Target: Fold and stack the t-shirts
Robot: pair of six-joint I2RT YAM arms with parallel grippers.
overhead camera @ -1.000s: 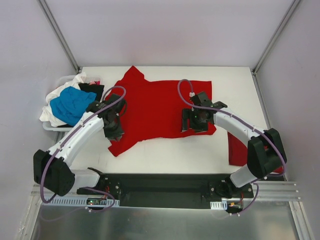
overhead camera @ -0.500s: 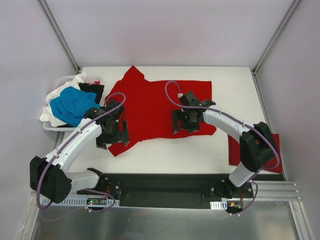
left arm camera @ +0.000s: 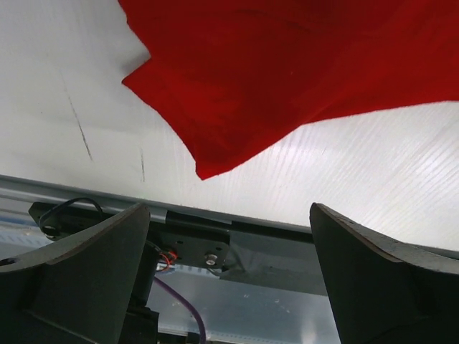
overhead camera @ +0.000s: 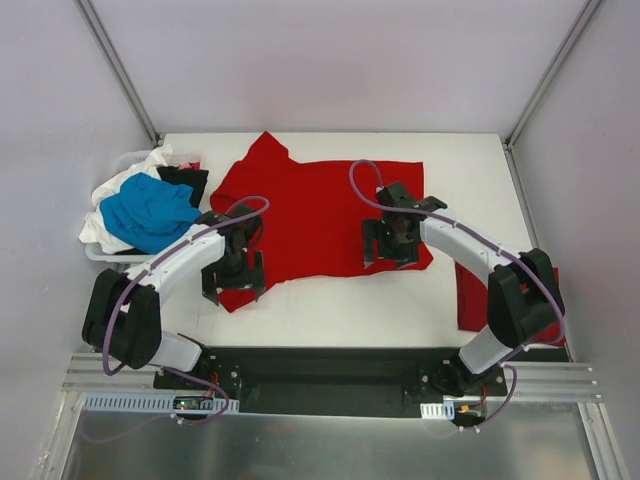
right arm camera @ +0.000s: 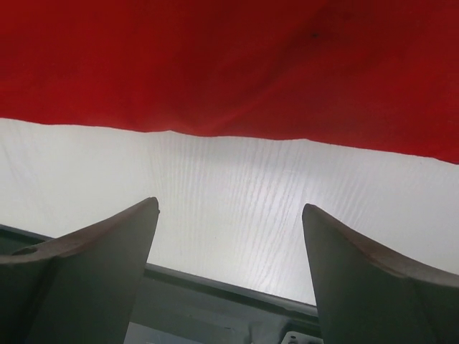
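Note:
One red t-shirt [overhead camera: 310,210] lies spread across the middle of the white table [overhead camera: 340,300], with a sleeve pointing to the far left. My left gripper [overhead camera: 232,284] hovers open over its near left corner. In the left wrist view that red corner [left arm camera: 208,161] lies ahead of the empty gripper [left arm camera: 229,215]. My right gripper [overhead camera: 392,250] stands open over the shirt's near right hem. The right wrist view shows the red hem [right arm camera: 229,79] beyond the gripper [right arm camera: 229,208], with bare table between its fingers. Another red t-shirt [overhead camera: 468,295] lies folded at the right edge.
At the left edge stands a white basket [overhead camera: 100,253] heaped with blue cloth [overhead camera: 145,210], white cloth [overhead camera: 140,170] and black cloth [overhead camera: 185,180]. Grey walls close in the table on three sides. The black base rail [overhead camera: 330,375] runs along the near edge.
My left gripper has opened and moved down toward the shirt's near left corner. The right gripper swung left, then came back to the near right hem, opening slightly wider.

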